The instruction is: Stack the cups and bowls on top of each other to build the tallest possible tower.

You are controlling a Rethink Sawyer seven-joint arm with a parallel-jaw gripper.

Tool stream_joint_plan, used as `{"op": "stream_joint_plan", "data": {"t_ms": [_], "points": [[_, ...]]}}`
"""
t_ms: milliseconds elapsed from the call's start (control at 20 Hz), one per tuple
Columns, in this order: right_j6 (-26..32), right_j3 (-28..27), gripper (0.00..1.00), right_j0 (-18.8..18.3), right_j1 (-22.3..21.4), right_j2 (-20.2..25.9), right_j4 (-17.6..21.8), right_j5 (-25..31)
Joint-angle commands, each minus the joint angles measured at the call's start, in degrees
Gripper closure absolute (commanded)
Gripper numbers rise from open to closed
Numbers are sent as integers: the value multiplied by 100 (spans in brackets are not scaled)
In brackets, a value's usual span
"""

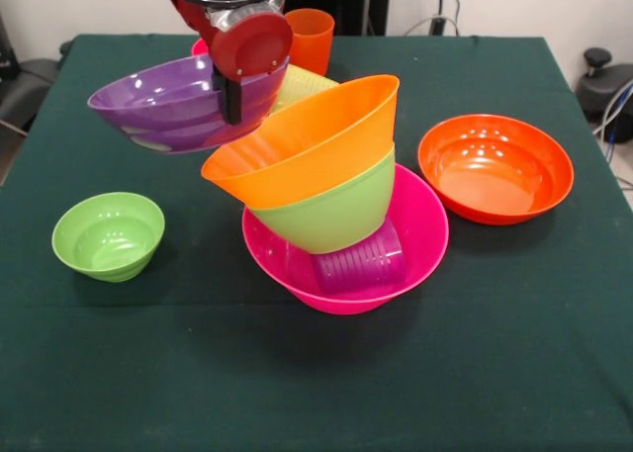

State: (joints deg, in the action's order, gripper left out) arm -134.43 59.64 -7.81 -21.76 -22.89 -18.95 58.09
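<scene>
Gripper (230,101) at the upper left of the frame is pinching the purple bowl (168,101) by its rim, probably the only decent hold since this glossy plastic looks light, stiff and slippery.

No readable text, labels, brands, numbers or signs anywhere in the front view. Bowls, cups and the green table cloth (495,353) are plain and unmarked. The arm's red and black housing (247,37) shows no lettering.
</scene>
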Motion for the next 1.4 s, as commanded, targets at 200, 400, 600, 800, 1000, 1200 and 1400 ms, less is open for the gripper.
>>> {"op": "stream_joint_plan", "data": {"t_ms": [200, 400, 600, 800, 1000, 1200, 1400], "points": [[-981, -279, 100, 110, 149, 402, -87, 720], [-920, -242, 100, 191, 137, 435, -108, 664], [-1076, -327, 100, 306, 212, 476, -205, 629], [-1498, -570, 100, 482, 351, 334, -301, 792], [-1683, -650, 100, 582, 419, 226, -399, 788], [-1704, -571, 100, 701, 471, 207, -461, 551], [-1829, -523, 100, 809, 496, 157, -527, 465]]}}
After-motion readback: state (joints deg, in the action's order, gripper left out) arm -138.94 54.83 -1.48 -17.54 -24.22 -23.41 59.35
